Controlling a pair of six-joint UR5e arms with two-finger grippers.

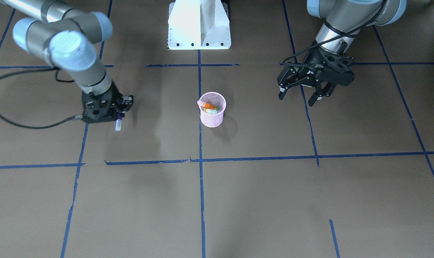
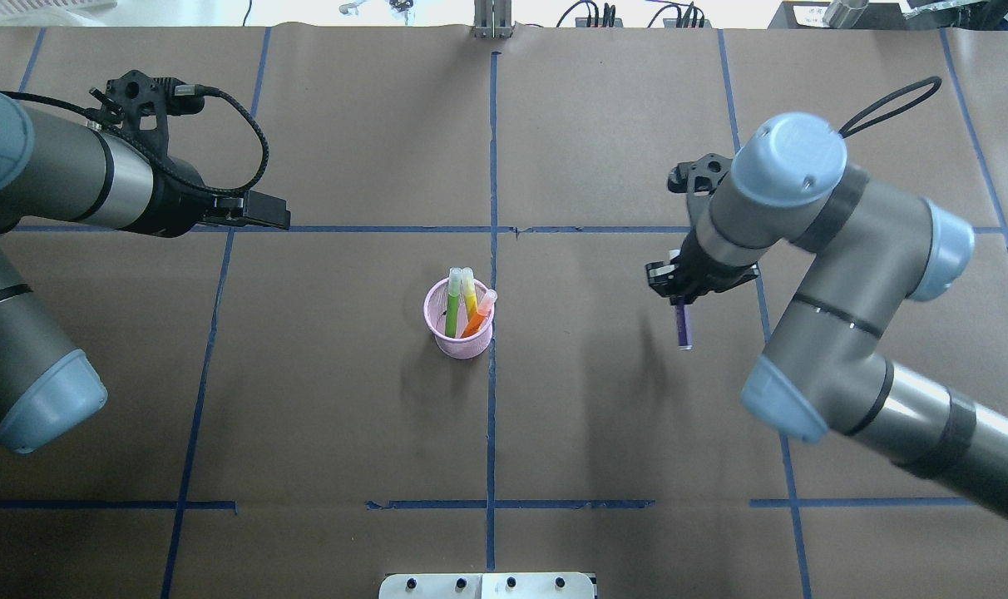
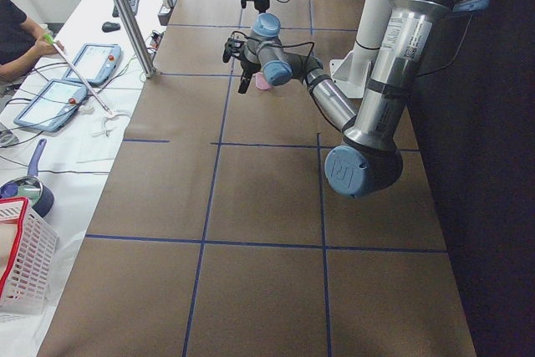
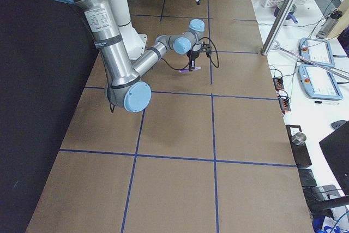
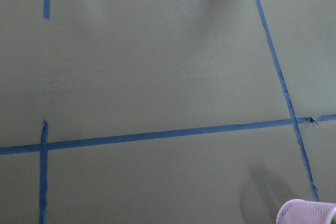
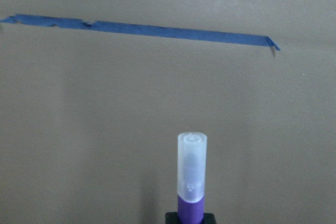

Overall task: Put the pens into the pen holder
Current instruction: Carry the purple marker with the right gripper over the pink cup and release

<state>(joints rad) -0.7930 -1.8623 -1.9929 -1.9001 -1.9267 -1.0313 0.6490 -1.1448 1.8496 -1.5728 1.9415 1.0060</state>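
The pink mesh pen holder [image 1: 212, 114] [image 2: 460, 333] stands upright near the table's centre, and its rim [image 5: 307, 212] shows in the left wrist view. In it lean a green pen [image 2: 453, 309], a yellowish pen [image 2: 470, 298] and an orange pen [image 2: 480, 316]. My right gripper [image 1: 121, 113] [image 2: 679, 301] is shut on a purple pen [image 2: 683, 329] [image 6: 191, 177] well off to the holder's side. The purple pen's clear end [image 1: 118, 125] sticks out past the fingers. My left gripper [image 1: 297, 99] hangs open and empty on the holder's other side.
The white robot base [image 1: 199, 25] stands at the table's robot side. Brown paper with blue tape lines [image 2: 491, 391] covers the table. At one table end lie tablets [image 3: 71, 85] beside a person's arm and a red-rimmed basket [image 3: 21, 261].
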